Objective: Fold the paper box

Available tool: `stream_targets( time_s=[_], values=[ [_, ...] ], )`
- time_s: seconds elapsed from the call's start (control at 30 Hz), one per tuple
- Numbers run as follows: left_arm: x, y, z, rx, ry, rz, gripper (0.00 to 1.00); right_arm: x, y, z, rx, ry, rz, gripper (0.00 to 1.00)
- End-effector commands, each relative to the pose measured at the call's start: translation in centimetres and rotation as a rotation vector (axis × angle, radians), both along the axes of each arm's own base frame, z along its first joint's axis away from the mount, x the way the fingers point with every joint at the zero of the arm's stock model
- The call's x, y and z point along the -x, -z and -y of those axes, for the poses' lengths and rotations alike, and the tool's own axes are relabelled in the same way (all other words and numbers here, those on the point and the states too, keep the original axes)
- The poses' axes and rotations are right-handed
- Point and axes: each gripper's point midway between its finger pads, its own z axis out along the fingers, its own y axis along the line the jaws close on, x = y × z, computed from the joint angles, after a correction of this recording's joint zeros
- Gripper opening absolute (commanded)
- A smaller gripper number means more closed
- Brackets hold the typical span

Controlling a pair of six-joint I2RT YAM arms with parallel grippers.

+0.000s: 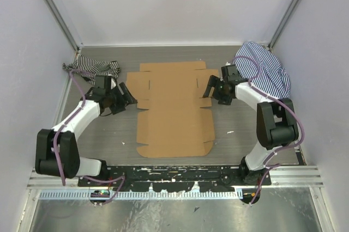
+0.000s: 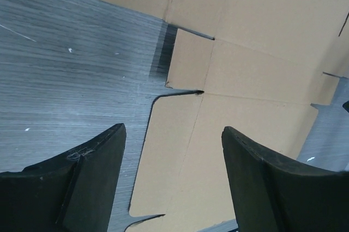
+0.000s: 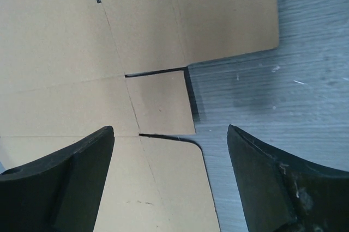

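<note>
The plain brown corrugated cardboard sheet, the die-cut paper box (image 1: 172,109), lies unfolded and flat in the middle of the top view. Its long axis runs from the bottom of the frame toward the top, and its wider, flapped end points to the upper edge. My left claw (image 1: 126,95) stands at the sheet's left flap in the centre left of the frame, jaws spread wide and holding nothing. In its wrist view the left claw (image 2: 173,130) hovers over a rounded flap and a slit, and I cannot tell whether it touches. My right claw (image 1: 212,89) stands at the right flap, likewise wide open and empty. Seen from its wrist, the right claw (image 3: 170,129) frames a small square tab that casts a shadow. The surface is a grey wood-grain table (image 1: 109,134), enclosed by white walls. A striped cloth (image 1: 90,68) lies at upper left, and a second striped cloth (image 1: 264,68) at upper right.
</note>
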Motion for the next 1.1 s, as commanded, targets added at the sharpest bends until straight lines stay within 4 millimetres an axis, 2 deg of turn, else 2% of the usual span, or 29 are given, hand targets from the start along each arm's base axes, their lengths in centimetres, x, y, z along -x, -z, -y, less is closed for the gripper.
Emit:
stream_targets(
  time_s=[0.0, 0.33, 0.47, 0.6, 0.9, 1.07],
  values=[
    [-1.6, -0.2, 1.4, 0.064, 0.038, 0.008, 0.77, -1.7, -0.4, -2.0, -0.041, -0.029, 0.052, 0.88],
    [-2.8, 1.8, 2.0, 0.028, 0.064, -0.03, 0.77, -2.6, 1.3, -3.2, -0.015, -0.069, 0.032, 0.86],
    [-3.7, 2.5, 2.6, 0.02, 0.081, -0.038, 0.76, -2.7, 1.2, -3.9, -0.023, -0.087, 0.044, 0.85],
    [-4.2, 3.1, 3.3, -0.011, 0.11, -0.052, 0.73, -3.0, 0.2, -4.6, -0.016, -0.107, 0.068, 0.85],
    [-4.6, 1.6, 4.2, -0.042, 0.136, -0.011, 0.73, -3.3, -3.8, -5.5, -0.017, -0.133, 0.134, 0.84],
    [-4.4, 2.2, 4.4, -0.041, 0.144, -0.023, 0.72, -3.5, -5.3, -6.3, -0.035, -0.152, 0.157, 0.84]
  ],
)
